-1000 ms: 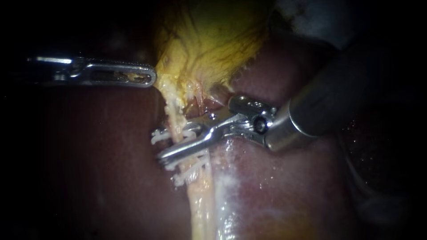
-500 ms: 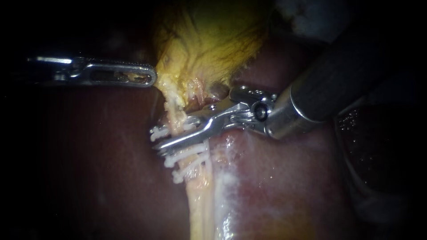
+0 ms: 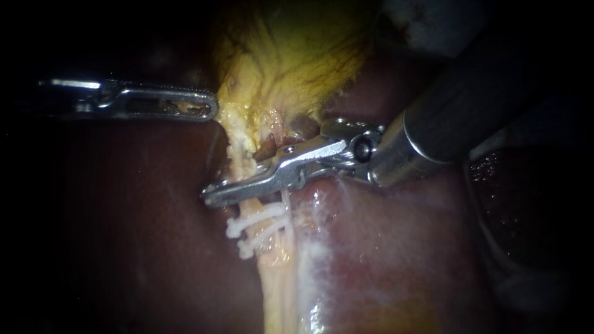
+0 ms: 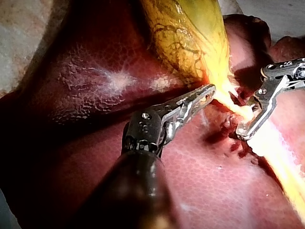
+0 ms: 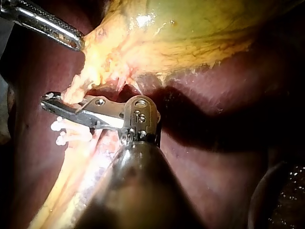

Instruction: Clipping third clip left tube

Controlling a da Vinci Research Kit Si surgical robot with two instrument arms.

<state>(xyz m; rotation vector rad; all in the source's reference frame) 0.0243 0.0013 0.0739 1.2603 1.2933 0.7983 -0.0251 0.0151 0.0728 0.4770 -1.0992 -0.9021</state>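
The yellow gallbladder [image 3: 291, 55] narrows to a pale tube [image 3: 275, 284] that runs down over the dark red liver [image 3: 142, 216]. My right instrument [image 3: 216, 193] comes in from the right and lies across this tube, its jaws pressed together on it. Just below the jaws two white clips [image 3: 253, 216] sit across the tube. In the right wrist view the same jaws [image 5: 50, 100] lie over the white clips [image 5: 62, 126]. My left instrument [image 3: 209, 106] holds the gallbladder's left edge, jaws shut on the tissue, also in the left wrist view [image 4: 207, 91].
Whitish, glistening liver surface [image 3: 346, 247] lies to the right of the tube. A reddish strand [image 3: 275, 133] shows beside the tube just above the right jaws. The right instrument's dark shaft [image 3: 458, 117] fills the upper right.
The right jaws have closed on the tube and their tip has slid slightly leftward. The white clip ends that showed at the jaws are now hidden. The left instrument has stayed still.
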